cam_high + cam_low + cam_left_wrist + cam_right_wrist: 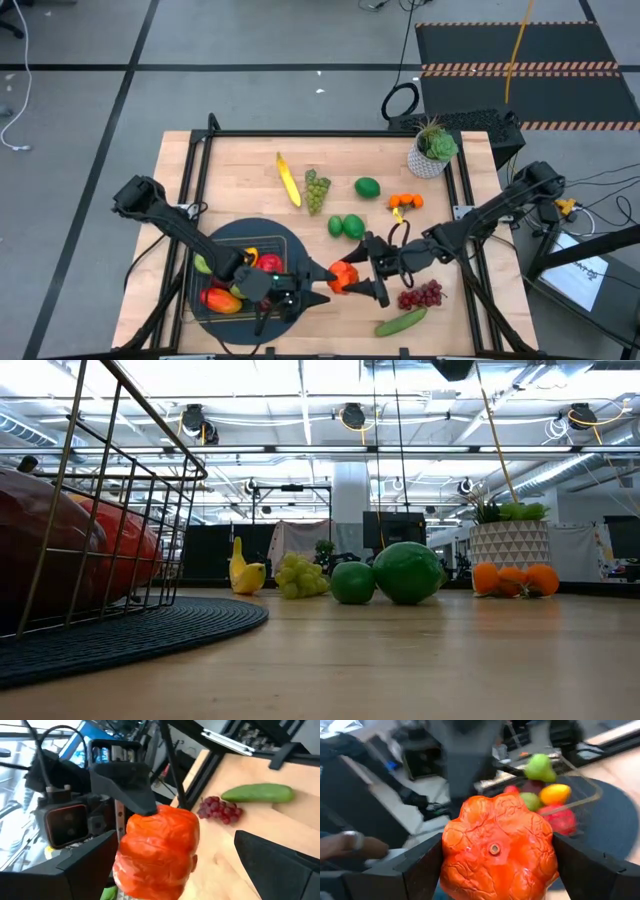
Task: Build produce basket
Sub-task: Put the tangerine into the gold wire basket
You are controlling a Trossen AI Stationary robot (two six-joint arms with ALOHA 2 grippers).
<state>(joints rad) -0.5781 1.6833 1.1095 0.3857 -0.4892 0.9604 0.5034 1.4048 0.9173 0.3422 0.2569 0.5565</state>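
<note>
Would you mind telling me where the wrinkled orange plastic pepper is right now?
In the high view, the wrinkled orange plastic pepper is near the table's front edge, gripped by the right gripper, just right of the round dark mat and facing the open left gripper.

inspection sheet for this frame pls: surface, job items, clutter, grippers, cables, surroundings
Surface: wooden table, round dark mat under basket.
Job's things: basket holds several pieces; orange pepper between both grippers; banana, green grapes, limes, oranges, purple grapes, cucumber loose.
Clutter: potted plant.
Grippers: right gripper closed on pepper; left gripper open beside it.
Cables: coil on floor.
Surroundings: taped floor, black mat.
</note>
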